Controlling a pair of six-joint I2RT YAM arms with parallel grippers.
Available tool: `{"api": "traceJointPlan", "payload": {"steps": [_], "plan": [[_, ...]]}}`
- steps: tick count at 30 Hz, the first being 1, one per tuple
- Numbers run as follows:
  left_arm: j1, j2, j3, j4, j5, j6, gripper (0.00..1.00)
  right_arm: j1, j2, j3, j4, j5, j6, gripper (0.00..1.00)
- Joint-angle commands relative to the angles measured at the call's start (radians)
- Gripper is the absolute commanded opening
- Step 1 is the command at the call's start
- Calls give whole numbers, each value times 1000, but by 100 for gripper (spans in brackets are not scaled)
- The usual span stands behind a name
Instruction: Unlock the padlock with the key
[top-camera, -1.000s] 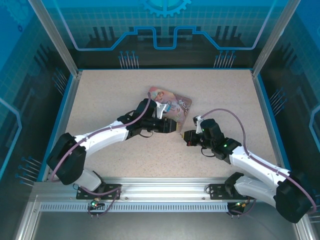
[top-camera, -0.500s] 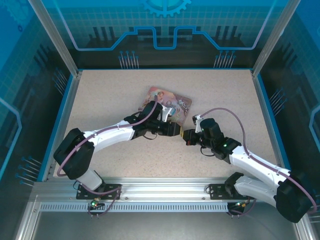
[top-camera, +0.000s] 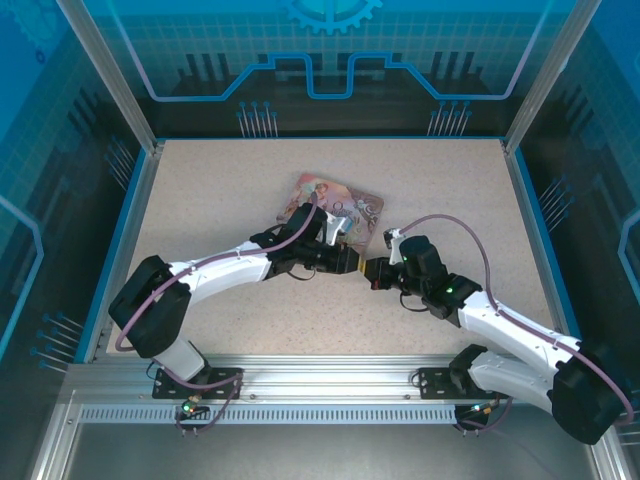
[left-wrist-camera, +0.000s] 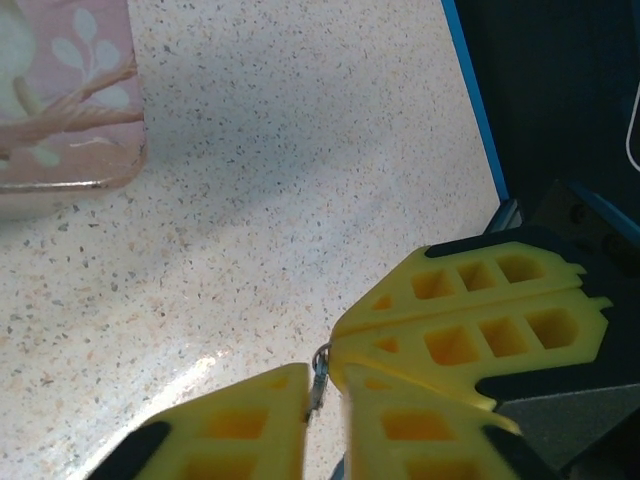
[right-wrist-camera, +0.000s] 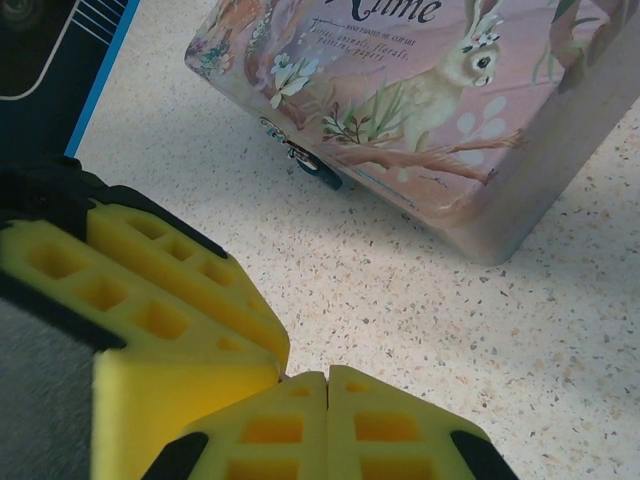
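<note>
- The key (left-wrist-camera: 319, 378) is a thin silver sliver. Its long axis runs from the left gripper (left-wrist-camera: 326, 395) toward the right gripper (left-wrist-camera: 336, 350), with the ringed end at the right gripper's tips.
- The left gripper's jaws are drawn almost together, leaving a narrow slot. The key sits in it against one finger (left-wrist-camera: 240, 425); I cannot tell whether it is pinched.
- The right gripper's jaws are pressed fully together. I cannot tell whether they hold the key's end.
- The padlock (right-wrist-camera: 323, 173) hangs from the clasp on the side wall of the pink tin (right-wrist-camera: 430, 90). Its long axis slants, with the shackle up at the clasp and the teal body down toward the table (right-wrist-camera: 420, 330).
- From above, the grippers meet tip to tip about mid-table, just off the tin's near edge; key and padlock are too small to make out there.
- The left wrist view gives the key; the right wrist view gives the padlock.
</note>
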Motion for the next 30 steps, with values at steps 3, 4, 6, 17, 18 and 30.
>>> {"api": "traceJointPlan", "payload": {"steps": [3,4,6,17,18,30], "plan": [[-6,-18,25,-5,-2,22,3,-16,-22,23,-9,-64,-41,4],[-6,-26,25,-16,-12,38,1,-35,-37,18,-15,-94,-54,11],[-5,-47,24,-34,-25,73,0,-81,-72,2,-25,-168,-89,22],[-3,-130,28,-95,35,279,0,-258,-129,-39,34,-577,-293,60],[-1,-133,29,-95,41,281,0,-256,-113,-35,42,-595,-295,59],[-2,-131,28,-74,67,257,0,-207,11,2,94,-608,-306,36]]}}
